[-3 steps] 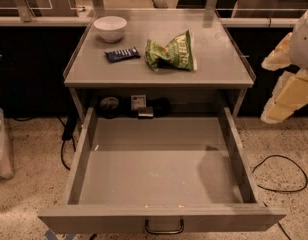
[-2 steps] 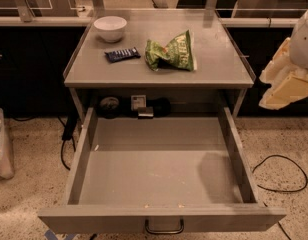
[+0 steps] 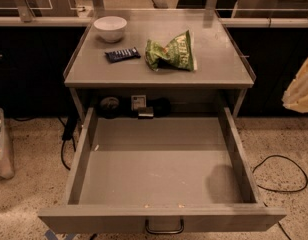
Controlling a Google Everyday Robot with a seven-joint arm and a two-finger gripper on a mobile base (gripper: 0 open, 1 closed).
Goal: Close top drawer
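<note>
The wide, shallow grey top drawer stands pulled out; the pale gripper hangs beyond its right side, whether open I cannot tell

Grey top drawer, green bag, cream tool at right edge.

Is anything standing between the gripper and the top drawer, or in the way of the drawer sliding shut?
Nothing visible stands between them: the gripper hangs at the right edge, apart from the open top drawer. Small dark items sit in the cavity at its rear; whether they would block it, I cannot tell.
</note>
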